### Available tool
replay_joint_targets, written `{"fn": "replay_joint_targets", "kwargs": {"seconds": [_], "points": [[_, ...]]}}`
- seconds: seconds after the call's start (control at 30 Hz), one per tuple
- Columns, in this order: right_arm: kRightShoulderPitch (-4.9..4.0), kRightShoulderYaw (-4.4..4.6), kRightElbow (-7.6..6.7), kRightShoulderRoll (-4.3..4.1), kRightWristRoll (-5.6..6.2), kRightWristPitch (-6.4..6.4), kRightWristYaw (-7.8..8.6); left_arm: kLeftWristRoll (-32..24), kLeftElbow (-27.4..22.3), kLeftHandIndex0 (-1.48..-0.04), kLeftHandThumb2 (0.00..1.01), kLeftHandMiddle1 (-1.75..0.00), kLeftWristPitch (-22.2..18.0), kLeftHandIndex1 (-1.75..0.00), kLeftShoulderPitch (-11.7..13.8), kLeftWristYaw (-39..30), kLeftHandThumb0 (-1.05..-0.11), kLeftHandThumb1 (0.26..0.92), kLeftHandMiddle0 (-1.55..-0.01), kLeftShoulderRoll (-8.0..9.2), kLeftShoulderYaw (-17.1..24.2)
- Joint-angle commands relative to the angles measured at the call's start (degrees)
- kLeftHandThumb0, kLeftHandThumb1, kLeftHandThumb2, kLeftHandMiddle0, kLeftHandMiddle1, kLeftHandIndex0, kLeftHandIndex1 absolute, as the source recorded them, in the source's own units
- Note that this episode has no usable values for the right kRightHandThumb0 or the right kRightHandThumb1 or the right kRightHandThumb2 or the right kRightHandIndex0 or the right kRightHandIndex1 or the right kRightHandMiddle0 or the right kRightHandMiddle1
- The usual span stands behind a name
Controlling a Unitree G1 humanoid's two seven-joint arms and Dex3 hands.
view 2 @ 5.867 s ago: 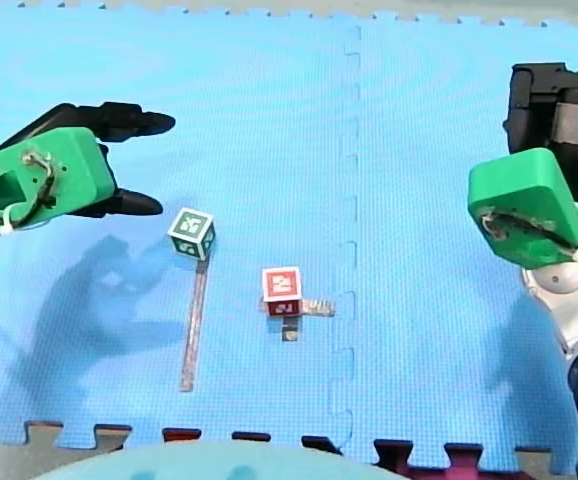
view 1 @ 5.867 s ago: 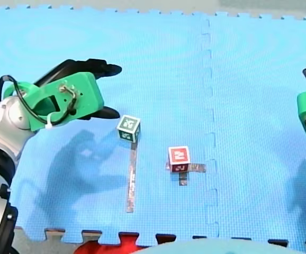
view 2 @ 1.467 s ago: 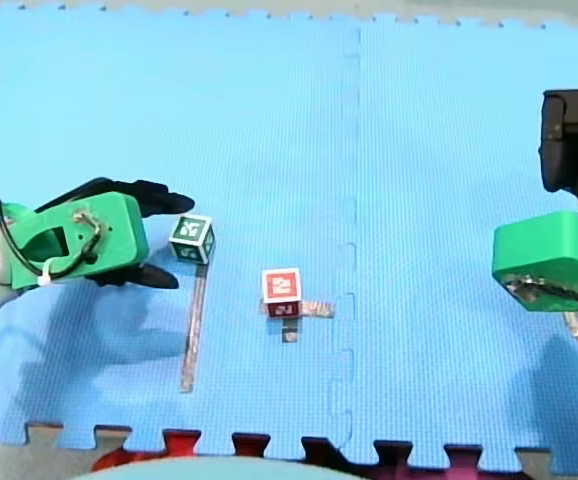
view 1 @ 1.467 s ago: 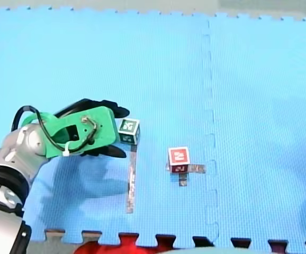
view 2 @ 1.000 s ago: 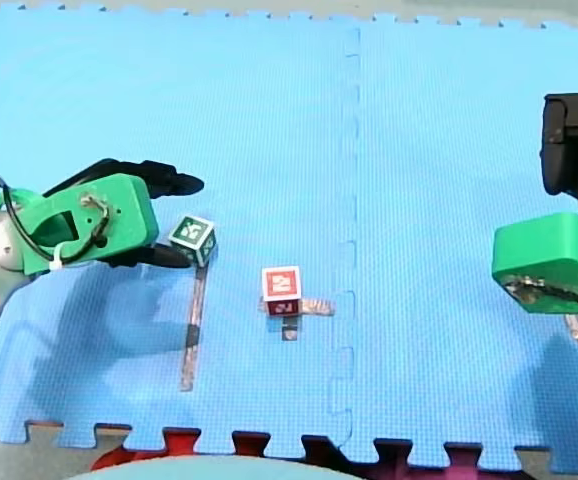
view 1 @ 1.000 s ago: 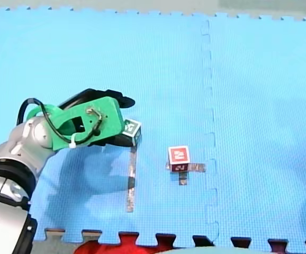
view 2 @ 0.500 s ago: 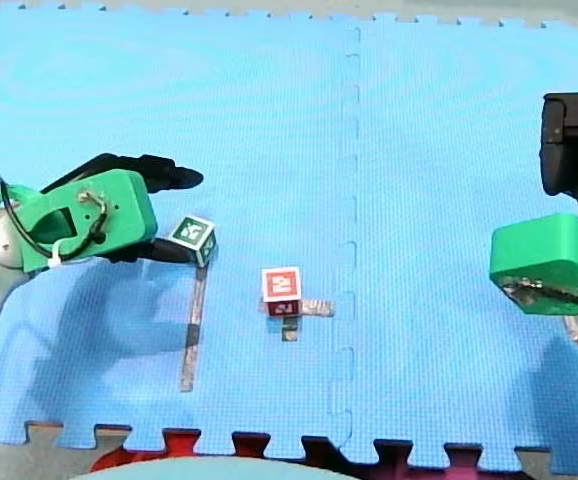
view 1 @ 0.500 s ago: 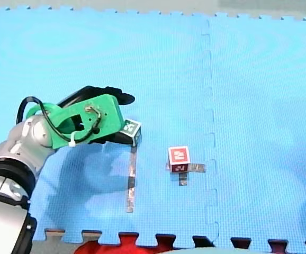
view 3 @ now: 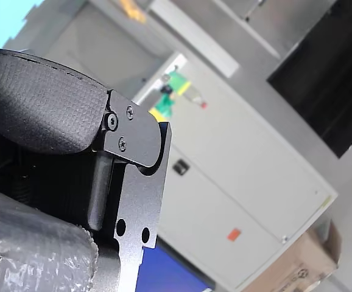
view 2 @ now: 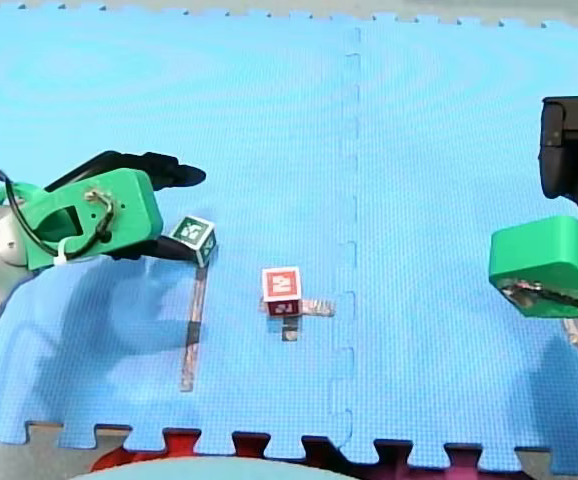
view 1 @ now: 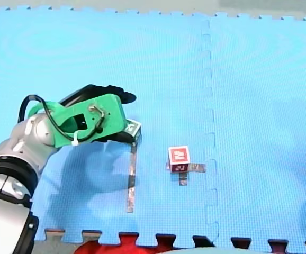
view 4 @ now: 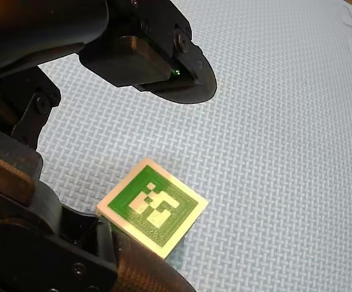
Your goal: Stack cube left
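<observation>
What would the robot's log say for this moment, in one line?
left hand: fingers flank green cube, one touching | red cube: alone on mat | right hand: right edge, holding nothing

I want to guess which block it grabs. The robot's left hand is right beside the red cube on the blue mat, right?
Not the red one. The second head view shows the left hand right beside the green cube on the blue mat. The red cube stands apart from the hand, by itself.
</observation>
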Motion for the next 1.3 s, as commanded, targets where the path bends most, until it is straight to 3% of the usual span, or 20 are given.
{"fn": "replay_joint_targets", "kwargs": {"seconds": [0.0,0.17,0.5,0.7,0.9,1.27], "points": [[-0.33,-0.21,1.02,-0.34,0.15,-0.44,-0.36,-1.87,-0.51,-0.54,0.0,-1.75,-2.18,-0.02,-1.33,-1.47,-1.022,0.789,-0.86,0.87,1.73],[-0.88,0.11,2.32,-0.05,-0.02,-1.51,-0.92,-0.98,-0.28,-0.56,0.0,-1.75,-1.78,-0.02,-2.57,0.6,-1.022,0.786,-0.88,1.44,1.28],[0.74,-0.25,-0.78,-0.31,-0.15,-0.64,-0.66,-0.48,-0.04,-0.57,0.0,-1.75,-0.04,-0.02,-0.41,1.23,-1.019,0.779,-0.88,0.75,0.82],[1.52,-0.38,-1.56,-0.5,-0.27,-0.73,-0.52,0.05,0.11,-0.57,0.0,-1.75,0.3,-0.02,0.08,2.06,-1.015,0.778,-0.88,0.67,0.22],[2.74,-0.91,-3.71,-1.05,-0.21,-0.45,0.2,1.53,0.2,-0.55,0.0,-1.75,1.3,0.0,0.23,3.43,-1.009,0.78,-0.88,0.43,-0.87],[6.72,-1.7,-9.29,-1.55,-0.97,0.49,1.34,1.13,0.17,-0.54,0.0,-1.75,1.78,0.0,1.34,3.63,-0.993,0.767,-0.88,-0.26,-0.55]]}}
